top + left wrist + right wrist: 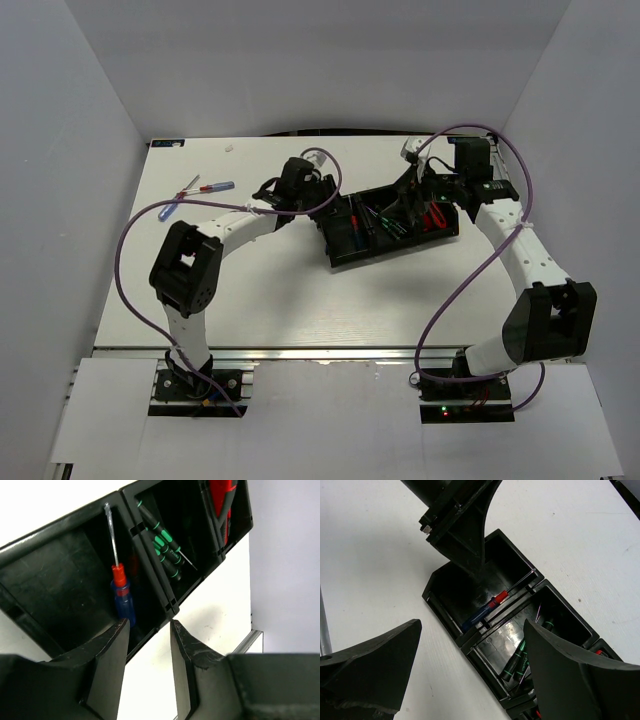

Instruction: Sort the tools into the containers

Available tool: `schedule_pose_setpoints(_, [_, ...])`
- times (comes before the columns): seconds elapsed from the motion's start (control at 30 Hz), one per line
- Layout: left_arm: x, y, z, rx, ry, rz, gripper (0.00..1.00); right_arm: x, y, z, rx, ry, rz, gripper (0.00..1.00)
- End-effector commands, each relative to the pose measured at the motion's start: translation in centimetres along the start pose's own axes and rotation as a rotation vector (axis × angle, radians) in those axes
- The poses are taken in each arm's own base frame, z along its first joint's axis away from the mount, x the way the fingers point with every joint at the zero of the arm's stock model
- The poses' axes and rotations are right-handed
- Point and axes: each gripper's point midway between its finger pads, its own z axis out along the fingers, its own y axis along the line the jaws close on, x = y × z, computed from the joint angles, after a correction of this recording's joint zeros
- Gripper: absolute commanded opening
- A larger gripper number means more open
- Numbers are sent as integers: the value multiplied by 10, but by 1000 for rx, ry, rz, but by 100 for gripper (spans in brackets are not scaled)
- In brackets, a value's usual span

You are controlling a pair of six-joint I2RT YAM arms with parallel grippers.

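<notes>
The black three-compartment tray [392,256] lies right of centre. Its left compartment holds a blue- and red-handled screwdriver [121,594] [489,606]. In the middle compartment lie black screwdrivers with green marks [165,545] [516,663], and red-handled pliers fill the right one. My left gripper [148,630] [328,205] hangs over the tray's left end, open, with only white table between its fingers. My right gripper [472,630] [415,200] hovers above the tray, wide open and holding nothing.
Two loose thin screwdrivers [218,187] [168,211] lie on the white table at the far left. Grey walls close in the table on three sides. A purple cable loops from each arm. A metal rail [250,642] marks the table edge.
</notes>
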Motion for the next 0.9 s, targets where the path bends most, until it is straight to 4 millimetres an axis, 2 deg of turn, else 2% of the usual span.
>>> schedule_pose_setpoints(0.0, [-14, -14, -12, 9, -35, 46, 48, -12, 2, -4, -6, -39, -33, 89])
schedule_pose_setpoints(0.03, [-17, -14, -15, 4, -47, 54, 47, -11, 3, -4, -9, -38, -40, 89])
schedule_pose_setpoints(0.07, [-24, -7, -20, -17, -71, 48, 43, -9, 4, -3, -15, -34, -37, 89])
schedule_pose_setpoints(0.13, [-37, -4, -36, -22, -112, 35, 34, -6, 5, -2, -24, -28, -42, 89])
schedule_pose_setpoints(0.17, [-52, 10, -46, -46, -148, 0, 23, -4, 6, -2, -27, -25, -37, 89])
schedule_pose_setpoints(0.2, [-56, 20, -58, -74, -174, -40, 19, -3, 6, -1, -31, -24, -35, 89])
schedule_pose_setpoints(0.23, [-63, 32, -67, -107, -198, -73, 18, -2, 6, -1, -33, -24, -33, 89])
schedule_pose_setpoints(0.27, [-79, 58, -81, -160, -238, -129, 16, 0, 6, 0, -36, -22, -27, 89])
schedule_pose_setpoints(0.3, [-81, 77, -91, -226, -255, -208, 16, 1, 7, 1, -41, -24, -23, 90])
schedule_pose_setpoints(0.33, [-89, 90, -102, -269, -285, -242, 17, 2, 6, 2, -42, -24, -20, 89])
schedule_pose_setpoints(0.37, [-102, 112, -116, -326, -328, -290, 22, 3, 6, 3, -45, -23, -12, 89])
schedule_pose_setpoints(0.4, [-106, 122, -125, -376, -347, -356, 42, 4, 6, 4, -48, -25, -9, 89])
schedule_pose_setpoints(0.47, [-126, 152, -145, -499, -440, -420, 57, 6, 5, 6, -53, -25, 1, 89])
schedule_pose_setpoints(0.5, [-135, 155, -153, -535, -465, -447, 68, 7, 4, 7, -56, -25, 4, 89])
schedule_pose_setpoints(0.53, [-144, 166, -159, -587, -508, -470, 72, 7, 4, 7, -59, -26, 8, 89])
schedule_pose_setpoints(0.6, [-142, 192, -161, -683, -490, -533, 75, 8, 3, 10, -67, -29, 18, 89])
schedule_pose_setpoints(0.63, [-157, 207, -163, -719, -538, -622, 75, 8, 2, 11, -71, -32, 22, 89])
schedule_pose_setpoints(0.67, [-157, 217, -163, -752, -531, -661, 75, 8, 2, 12, -73, -34, 23, 89])
schedule_pose_setpoints(0.7, [-148, 227, -166, -813, -492, -709, 75, 8, 1, 13, -72, -34, 27, 89])
schedule_pose_setpoints(0.73, [-169, 227, -173, -805, -550, -782, 75, 8, 0, 13, -73, -36, 27, 89])
schedule_pose_setpoints(0.77, [-169, 236, -175, -844, -547, -812, 75, 8, -1, 14, -74, -35, 30, 90])
schedule_pose_setpoints(0.8, [-155, 255, -168, -911, -495, -853, 74, 9, -1, 14, -74, -35, 33, 90])
schedule_pose_setpoints(0.83, [-171, 256, -173, -897, -542, -909, 74, 8, -1, 14, -75, -36, 30, 89])
schedule_pose_setpoints(0.87, [-171, 262, -172, -907, -537, -936, 73, 9, -1, 15, -75, -35, 33, 89])
